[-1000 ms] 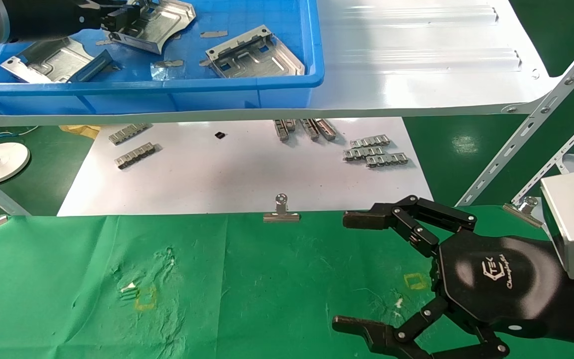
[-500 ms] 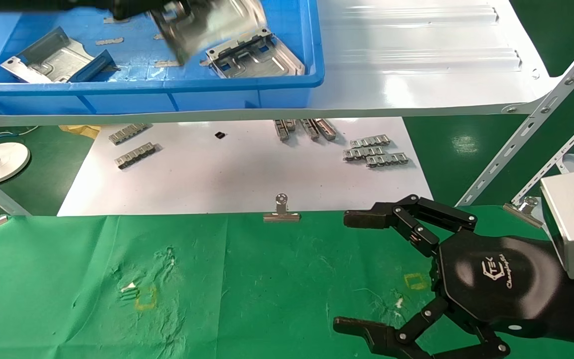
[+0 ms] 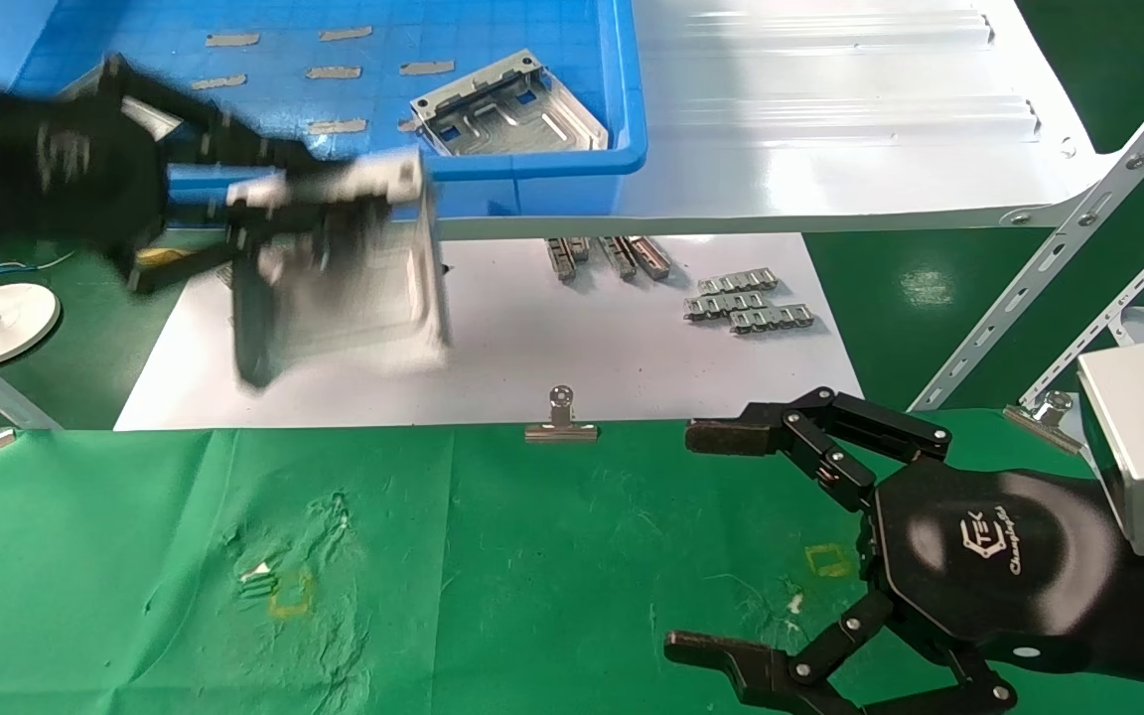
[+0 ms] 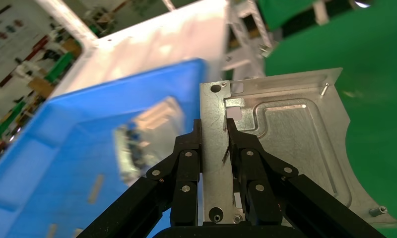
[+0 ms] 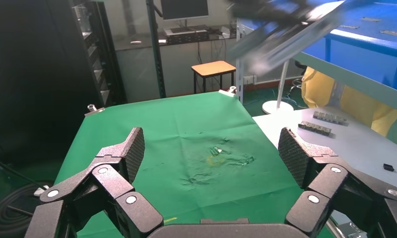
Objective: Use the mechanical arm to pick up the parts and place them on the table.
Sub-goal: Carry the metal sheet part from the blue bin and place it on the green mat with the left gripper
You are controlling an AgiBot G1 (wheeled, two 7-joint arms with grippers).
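Observation:
My left gripper (image 3: 269, 214), the mechanical arm, is shut on a silvery sheet-metal part (image 3: 354, 288) and holds it in the air in front of the blue bin, above the white board. In the left wrist view its black fingers (image 4: 189, 158) clamp the part's (image 4: 286, 144) bent edge on both sides. A second part (image 3: 507, 104) lies in the bin. The green-cloth table (image 3: 493, 556) is below and nearer; it also shows in the right wrist view (image 5: 162, 129). My right gripper (image 3: 688, 541) is open and empty, parked over the table's right side.
The blue bin (image 3: 532, 174) sits on a glossy white shelf (image 3: 830, 119). The white board (image 3: 532, 367) below carries grey segmented strips (image 3: 746, 303). A binder clip (image 3: 560, 422) stands on the cloth's far edge. Slanted metal struts (image 3: 1059, 248) rise at the right.
My left gripper has lifted the part out of the bin and swung it down and toward me, past the bin's front wall. The right arm has not moved.

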